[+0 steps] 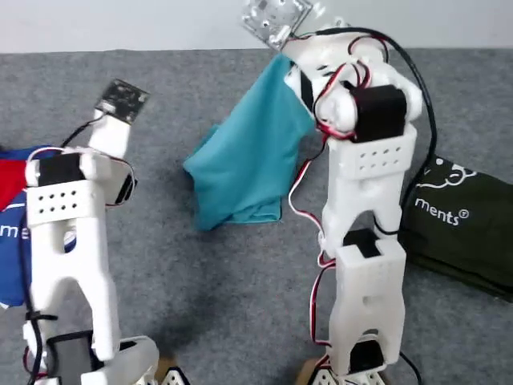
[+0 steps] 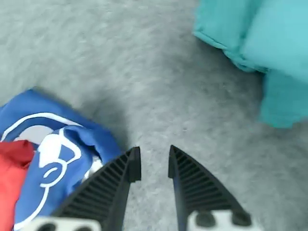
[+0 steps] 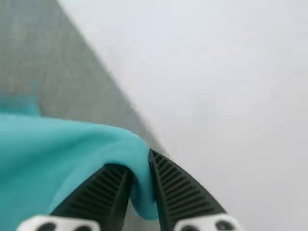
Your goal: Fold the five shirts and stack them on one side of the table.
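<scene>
Early going, I judge: my right gripper [image 3: 139, 166] is clamped on the teal shirt [image 1: 248, 160], lifted over the far worktop [image 1: 200, 305], my left gripper [image 2: 154, 154] hangs slightly open and empty by the blue shirt [image 2: 57, 144] and red shirt [image 2: 12, 168] heaped at left, and only the dark shirt [image 1: 461, 220] at right looks folded.

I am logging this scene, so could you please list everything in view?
teal shirt: 1, teal, held up by the right gripper, hanging to mid-table
blue shirt: 1, blue with white print, table's left edge
red shirt: 1, red, against the blue shirt
dark shirt: 1, dark green, white print, folded, table's right edge
table: 1, grey
wall: 1, white, behind table
arms: 2, white with black motors, left arm and right arm
left gripper: 1, black, open, over bare table beside blue shirt
right gripper: 1, black, shut on teal shirt
</scene>
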Robot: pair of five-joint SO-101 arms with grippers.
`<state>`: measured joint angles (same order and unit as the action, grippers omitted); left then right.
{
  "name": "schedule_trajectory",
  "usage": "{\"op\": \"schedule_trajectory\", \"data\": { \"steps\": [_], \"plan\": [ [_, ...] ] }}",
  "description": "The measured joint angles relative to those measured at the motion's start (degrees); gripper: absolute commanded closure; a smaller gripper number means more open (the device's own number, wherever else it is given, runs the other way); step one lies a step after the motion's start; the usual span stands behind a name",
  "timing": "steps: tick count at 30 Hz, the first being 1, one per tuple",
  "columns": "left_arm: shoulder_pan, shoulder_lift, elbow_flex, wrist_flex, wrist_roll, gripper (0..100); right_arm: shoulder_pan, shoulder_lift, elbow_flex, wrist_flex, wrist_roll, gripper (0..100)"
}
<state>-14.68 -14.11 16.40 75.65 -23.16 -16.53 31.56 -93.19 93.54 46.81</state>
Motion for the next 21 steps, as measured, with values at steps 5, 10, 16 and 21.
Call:
{"op": "schedule_trajectory", "data": {
  "steps": [5,10,16,21],
  "plan": [
    [-9.0,0.0,-3.8,-1.6,4.4,89,-6.4,-5.5,0.0,-7.9,7.3,98.8],
    [-18.7,0.0,-8.3,-1.6,4.8,89,-12.3,-9.3,0.0,-18.8,17.3,98.8],
    [-23.8,0.0,-8.9,-1.7,4.9,89,-22.0,-9.8,0.0,-31.2,30.4,98.8],
    [-24.5,0.0,-8.9,-1.7,4.9,89,-28.3,-7.6,-0.1,-41.8,40.1,98.8]
  ]
}}
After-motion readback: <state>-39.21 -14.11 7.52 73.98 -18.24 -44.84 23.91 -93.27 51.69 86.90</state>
